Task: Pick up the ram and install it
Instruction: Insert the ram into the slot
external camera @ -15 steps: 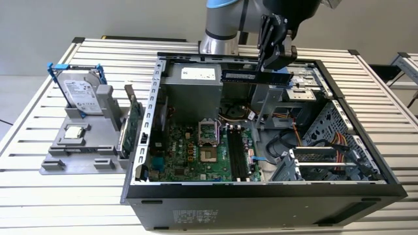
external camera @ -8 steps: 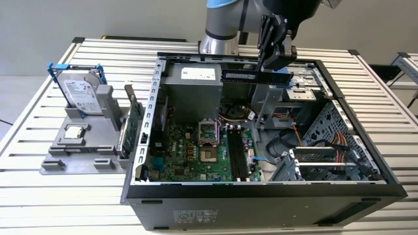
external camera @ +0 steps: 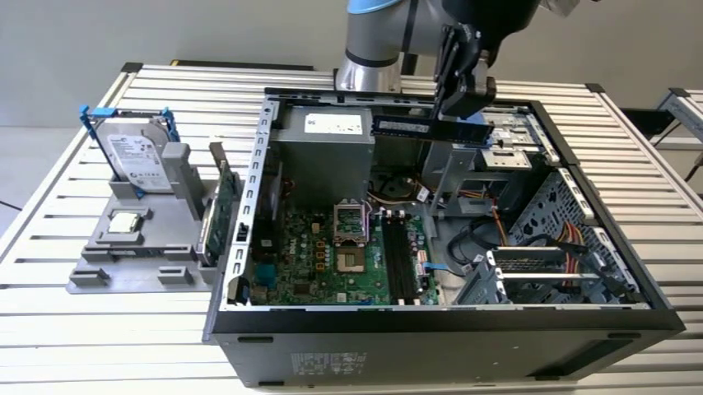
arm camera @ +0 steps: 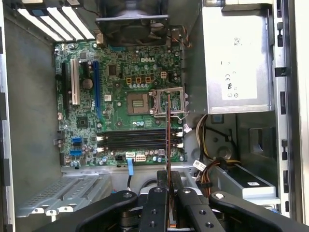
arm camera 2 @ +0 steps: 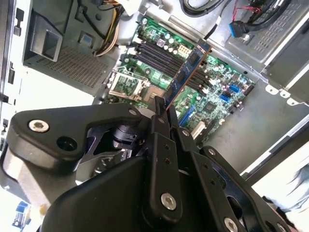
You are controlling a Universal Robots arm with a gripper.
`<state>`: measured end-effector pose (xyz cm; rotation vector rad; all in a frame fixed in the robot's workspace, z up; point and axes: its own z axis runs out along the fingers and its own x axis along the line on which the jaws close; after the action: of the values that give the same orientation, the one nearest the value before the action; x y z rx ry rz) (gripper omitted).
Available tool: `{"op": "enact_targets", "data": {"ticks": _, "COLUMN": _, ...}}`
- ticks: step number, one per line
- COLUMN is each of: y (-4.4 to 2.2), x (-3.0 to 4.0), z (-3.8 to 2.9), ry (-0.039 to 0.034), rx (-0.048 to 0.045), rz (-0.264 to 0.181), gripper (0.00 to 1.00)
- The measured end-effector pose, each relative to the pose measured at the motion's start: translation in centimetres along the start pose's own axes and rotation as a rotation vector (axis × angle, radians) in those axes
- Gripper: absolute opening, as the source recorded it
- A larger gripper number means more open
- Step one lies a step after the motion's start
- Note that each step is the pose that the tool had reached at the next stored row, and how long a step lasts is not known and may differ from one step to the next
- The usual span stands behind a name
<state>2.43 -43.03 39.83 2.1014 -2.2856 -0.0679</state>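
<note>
Black is our tool [arm camera 2: 161,107], and it pinches the ram [arm camera 2: 186,72] tight. We see the ram sticking out from the tool, up in the air over the open computer case [external camera: 439,329]. Below the tool lies the green board [arm camera: 120,87] with its long dark slots [arm camera: 135,139].

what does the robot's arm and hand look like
The arm is a silver-grey tube with a light blue cap at its joint. The hand is matte black, built from flat linkage bars with rounded ends, joined by silver screws and pins, and it narrows to two slim fingers.
</note>
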Motion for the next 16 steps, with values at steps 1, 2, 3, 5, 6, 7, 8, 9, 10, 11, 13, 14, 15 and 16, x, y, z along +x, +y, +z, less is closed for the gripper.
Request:
{"op": "enact_targets", "data": {"ticks": 1, "y": 0.00, "x": 0.00, "z": 0.00, "ry": -0.0005, "rx": 0.0000, "rz": 0.007, "gripper": 0.00}}
{"op": "enact_targets", "data": {"ticks": 2, "y": 0.00, "x": 0.00, "z": 0.00, "ry": -0.0008, "rx": 0.0000, "rz": 0.015, "gripper": 0.00}}
{"op": "enact_targets", "data": {"ticks": 3, "y": 0.00, "x": 0.00, "z": 0.00, "ry": -0.0013, "rx": 0.0001, "rz": 0.023, "gripper": 0.00}}
{"op": "enact_targets", "data": {"ticks": 5, "y": 0.00, "x": 0.00, "z": 0.00, "ry": -0.0022, "rx": 0.0001, "rz": 0.038, "gripper": 0.00}}
{"op": "enact_targets", "data": {"ticks": 6, "y": -0.01, "x": 0.00, "z": 0.00, "ry": -0.0026, "rx": 0.0002, "rz": 0.045, "gripper": 0.00}}
{"op": "enact_targets", "data": {"ticks": 7, "y": -0.01, "x": 0.00, "z": 0.00, "ry": -0.0031, "rx": 0.0001, "rz": 0.053, "gripper": 0.00}}
{"op": "enact_targets", "data": {"ticks": 8, "y": -0.01, "x": 0.00, "z": 0.00, "ry": -0.0034, "rx": 0.0001, "rz": 0.060, "gripper": 0.00}}
{"op": "enact_targets", "data": {"ticks": 9, "y": -0.01, "x": 0.00, "z": 0.00, "ry": -0.0038, "rx": 0.0002, "rz": 0.067, "gripper": 0.00}}
{"op": "enact_targets", "data": {"ticks": 10, "y": -0.01, "x": 0.00, "z": 0.00, "ry": -0.0042, "rx": 0.0002, "rz": 0.074, "gripper": 0.00}}
{"op": "enact_targets", "data": {"ticks": 11, "y": -0.01, "x": 0.00, "z": 0.00, "ry": -0.0046, "rx": 0.0002, "rz": 0.081, "gripper": 0.00}}
{"op": "enact_targets", "data": {"ticks": 13, "y": 0.00, "x": 0.00, "z": 0.01, "ry": -0.0054, "rx": 0.0003, "rz": 0.094, "gripper": 0.00}}
{"op": "enact_targets", "data": {"ticks": 14, "y": 0.00, "x": 0.00, "z": 0.00, "ry": -0.0057, "rx": 0.0003, "rz": 0.101, "gripper": 0.00}}
{"op": "enact_targets", "data": {"ticks": 15, "y": 0.00, "x": 0.00, "z": 0.00, "ry": -0.0061, "rx": 0.0003, "rz": 0.108, "gripper": 0.00}}
{"op": "enact_targets", "data": {"ticks": 16, "y": 0.00, "x": 0.00, "z": 0.00, "ry": -0.0065, "rx": 0.0003, "rz": 0.115, "gripper": 0.00}}
